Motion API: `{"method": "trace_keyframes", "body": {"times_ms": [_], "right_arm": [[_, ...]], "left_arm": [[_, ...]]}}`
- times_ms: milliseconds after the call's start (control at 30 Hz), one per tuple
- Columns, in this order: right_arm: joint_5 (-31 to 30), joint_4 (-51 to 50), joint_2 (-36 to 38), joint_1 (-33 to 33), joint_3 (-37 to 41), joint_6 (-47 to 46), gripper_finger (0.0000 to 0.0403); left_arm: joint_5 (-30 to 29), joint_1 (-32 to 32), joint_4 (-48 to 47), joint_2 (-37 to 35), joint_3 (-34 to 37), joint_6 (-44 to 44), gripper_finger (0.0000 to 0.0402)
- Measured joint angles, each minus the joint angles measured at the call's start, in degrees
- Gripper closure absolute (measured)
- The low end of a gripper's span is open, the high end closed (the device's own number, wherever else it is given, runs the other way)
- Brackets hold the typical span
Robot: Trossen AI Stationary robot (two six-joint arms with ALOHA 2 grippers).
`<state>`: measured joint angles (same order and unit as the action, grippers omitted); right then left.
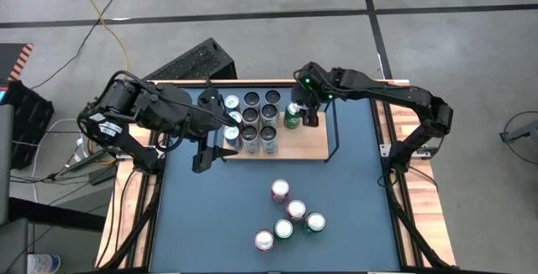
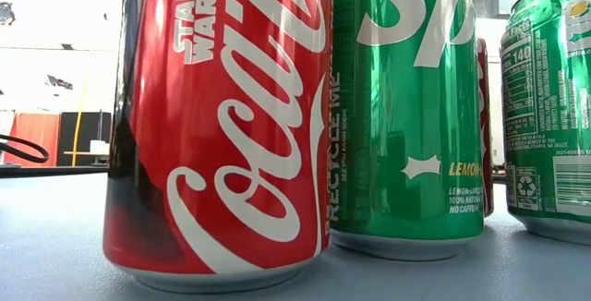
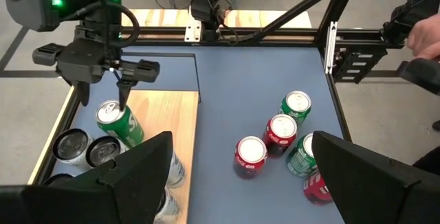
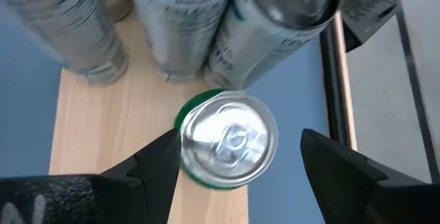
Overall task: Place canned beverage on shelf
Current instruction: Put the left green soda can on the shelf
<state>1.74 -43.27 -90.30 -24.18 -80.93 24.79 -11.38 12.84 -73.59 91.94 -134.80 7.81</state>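
Observation:
A green can [image 4: 227,138] stands upright on the shelf's light-wood board [image 1: 307,144], at its back, right of the middle, next to several silver cans [image 1: 256,123]. My right gripper [image 4: 238,141] is open just above it, one finger on either side of the can's top [image 3: 110,112]. My left gripper [image 3: 240,183] hangs open over the shelf's left front part [image 1: 214,144] with nothing between its fingers. Several red and green cans [image 1: 290,215] stand on the blue table [image 1: 193,215] near its front edge; a red can [image 2: 222,126] and a green one [image 2: 406,107] fill the low view. My right gripper comes at the green can from above, slanting down from the table's right. One finger [image 4: 155,162] stands right beside the can's upper side wall, and I cannot tell whether it touches. The other finger [image 4: 337,172] is clear of the can.
The shelf's black wire rail [image 1: 336,131] rises at the board's right end, close to my right gripper. A person's hand [image 3: 426,35] shows beyond the table's edge. Bare blue table lies between the shelf and the loose cans.

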Motion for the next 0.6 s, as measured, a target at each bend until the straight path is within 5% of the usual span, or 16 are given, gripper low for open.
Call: {"method": "trace_keyframes", "body": {"times_ms": [600], "right_arm": [[-2.05,-1.11,0.07,0.41,0.45,0.82,0.0121]], "left_arm": [[-0.02,-0.02,0.05,0.0,0.0,0.53,0.0068]]}}
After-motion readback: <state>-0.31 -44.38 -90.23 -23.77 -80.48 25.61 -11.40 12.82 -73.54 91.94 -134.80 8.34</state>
